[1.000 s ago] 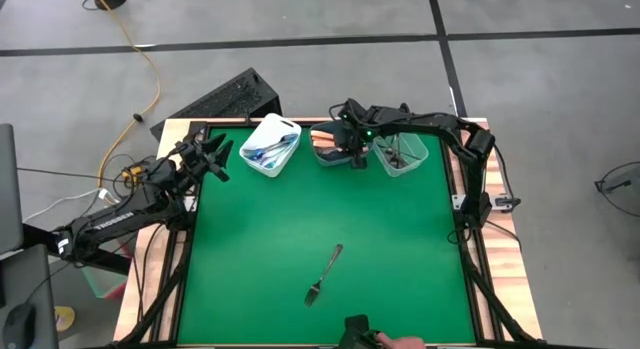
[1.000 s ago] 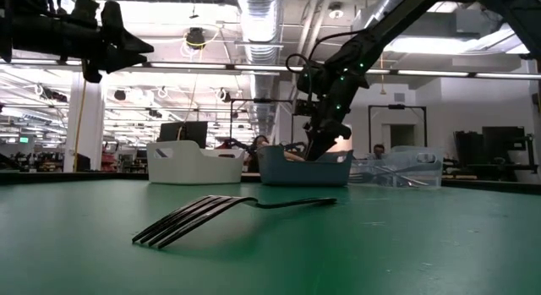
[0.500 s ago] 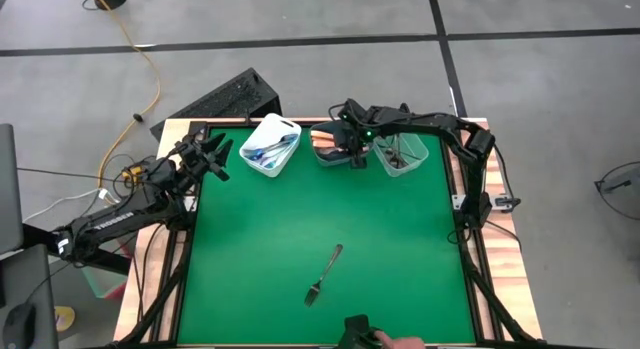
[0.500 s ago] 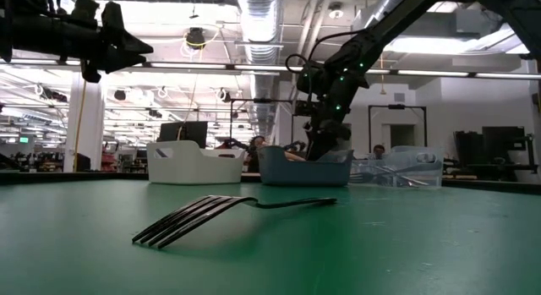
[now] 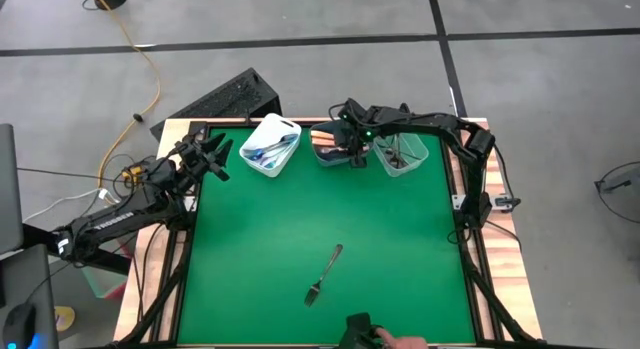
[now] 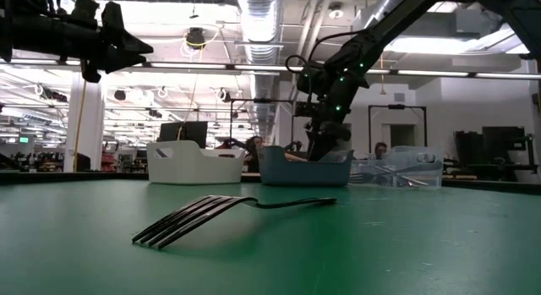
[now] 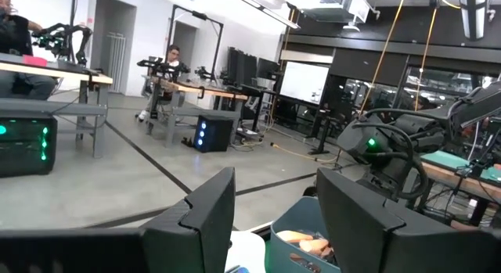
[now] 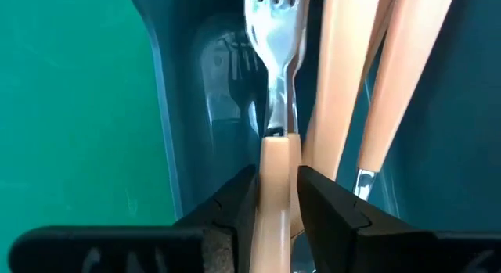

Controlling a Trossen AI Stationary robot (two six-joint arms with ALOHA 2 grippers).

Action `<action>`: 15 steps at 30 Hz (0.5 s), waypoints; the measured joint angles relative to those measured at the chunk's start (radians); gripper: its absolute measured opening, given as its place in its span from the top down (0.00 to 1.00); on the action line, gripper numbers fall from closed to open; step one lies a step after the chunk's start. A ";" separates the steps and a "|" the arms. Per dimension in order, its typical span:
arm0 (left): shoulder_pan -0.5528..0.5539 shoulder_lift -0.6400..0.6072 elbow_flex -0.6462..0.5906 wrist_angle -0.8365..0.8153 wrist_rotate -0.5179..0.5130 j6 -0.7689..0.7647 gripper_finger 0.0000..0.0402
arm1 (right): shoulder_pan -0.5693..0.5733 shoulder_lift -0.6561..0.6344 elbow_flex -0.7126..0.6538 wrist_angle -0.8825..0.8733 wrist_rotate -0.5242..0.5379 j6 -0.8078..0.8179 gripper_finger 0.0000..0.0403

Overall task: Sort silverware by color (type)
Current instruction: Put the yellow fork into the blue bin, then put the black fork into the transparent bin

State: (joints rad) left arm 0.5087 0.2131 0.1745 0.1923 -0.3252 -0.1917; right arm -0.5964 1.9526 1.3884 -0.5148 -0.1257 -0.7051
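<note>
While the orange-handled metal fork [image 8: 274, 140] lies in the grey-blue bin [image 5: 332, 149], right gripper [image 8: 275, 196] fingers flank its handle, slightly spread, grip uncertain.
One dark-handled fork [image 5: 323, 274] left on the green table [image 5: 260, 239]; three bins hold the rest. Left gripper [image 5: 212, 154] waits spread beside the white bin [image 5: 270, 146].

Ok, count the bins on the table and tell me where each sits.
3, in a row along the far edge: the white bin toward the left arm's side, the grey-blue bin in the middle under the right gripper, the clear bin beside it.
</note>
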 joint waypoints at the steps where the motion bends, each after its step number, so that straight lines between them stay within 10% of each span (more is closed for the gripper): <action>1: 0.000 0.000 0.000 0.000 0.000 0.000 0.59 | 0.000 0.000 0.000 0.000 0.005 0.000 0.69; 15: 0.000 0.000 0.000 0.000 -0.001 0.000 0.59 | -0.001 0.000 0.005 -0.011 0.031 0.005 0.48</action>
State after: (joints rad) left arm 0.5087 0.2131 0.1746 0.1921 -0.3267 -0.1921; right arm -0.5972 1.9526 1.3929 -0.5255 -0.0944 -0.7002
